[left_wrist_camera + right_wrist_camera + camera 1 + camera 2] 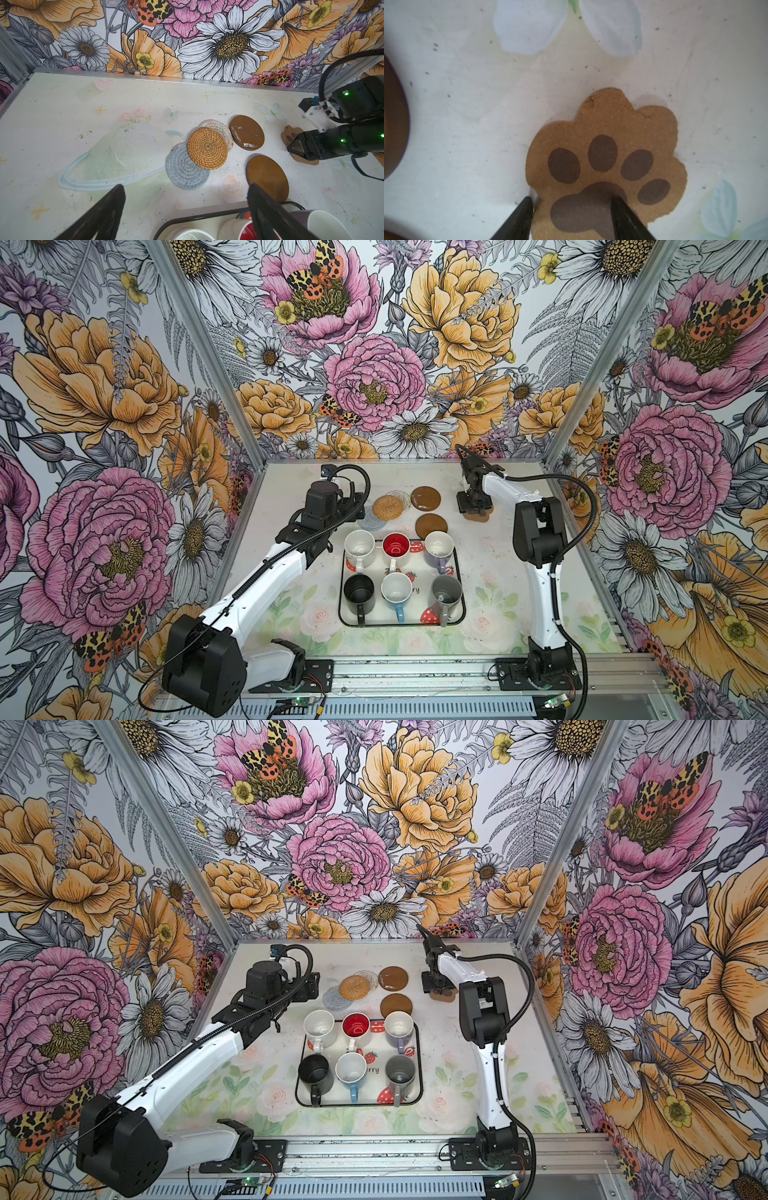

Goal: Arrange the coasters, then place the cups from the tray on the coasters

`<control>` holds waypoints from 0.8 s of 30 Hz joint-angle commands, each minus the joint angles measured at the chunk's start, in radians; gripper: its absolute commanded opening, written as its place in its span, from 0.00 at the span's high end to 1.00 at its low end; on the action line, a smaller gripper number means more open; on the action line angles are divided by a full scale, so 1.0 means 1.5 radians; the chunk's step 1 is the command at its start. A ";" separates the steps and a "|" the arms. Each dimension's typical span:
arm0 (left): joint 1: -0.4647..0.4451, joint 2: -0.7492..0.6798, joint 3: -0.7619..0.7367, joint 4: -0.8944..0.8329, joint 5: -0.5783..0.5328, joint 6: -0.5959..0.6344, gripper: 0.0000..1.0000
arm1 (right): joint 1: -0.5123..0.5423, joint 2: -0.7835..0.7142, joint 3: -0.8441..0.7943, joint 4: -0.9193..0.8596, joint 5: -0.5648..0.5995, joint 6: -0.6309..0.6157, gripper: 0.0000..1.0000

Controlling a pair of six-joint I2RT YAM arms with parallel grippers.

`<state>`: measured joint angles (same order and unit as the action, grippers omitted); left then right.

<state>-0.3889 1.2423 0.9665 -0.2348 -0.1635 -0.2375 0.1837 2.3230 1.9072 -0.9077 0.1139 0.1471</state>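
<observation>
Six cups stand on the strawberry tray [460, 572]: white [360, 543], red-inside [395, 544], lavender [439, 545], black [358, 593], light blue [396, 589], grey [446, 589]. Behind it the rattan coaster [389, 507] overlaps the blue-grey [369, 519] and beaded [397, 495] coasters. Two brown discs [425, 497] [431, 525] lie beside them. My right gripper [572, 199] is open low over the flat paw coaster [604, 124], one finger at its edge, the other above its pad. My left gripper [186, 187] hangs open above the tray's far left corner, holding nothing.
The floral back wall and its metal rail [166, 80] run close behind the coasters. Bare table [83, 135] lies left of the coaster pile. The right arm's black cable [582, 497] loops toward the right wall.
</observation>
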 commanded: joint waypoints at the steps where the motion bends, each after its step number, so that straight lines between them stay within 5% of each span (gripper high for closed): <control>1: -0.008 -0.015 -0.008 0.020 0.002 -0.010 0.07 | -0.010 -0.007 -0.016 -0.025 -0.003 -0.012 0.38; 13: -0.011 0.026 0.026 0.049 0.076 -0.038 0.09 | -0.021 -0.049 0.004 -0.025 -0.046 -0.013 0.38; 24: -0.046 0.233 0.222 -0.019 0.245 -0.046 0.13 | -0.010 -0.142 0.008 -0.017 -0.169 0.014 0.38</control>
<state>-0.4423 1.5303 1.2320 -0.2150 0.0780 -0.2901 0.1532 2.1757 1.9087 -0.9424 -0.0616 0.1471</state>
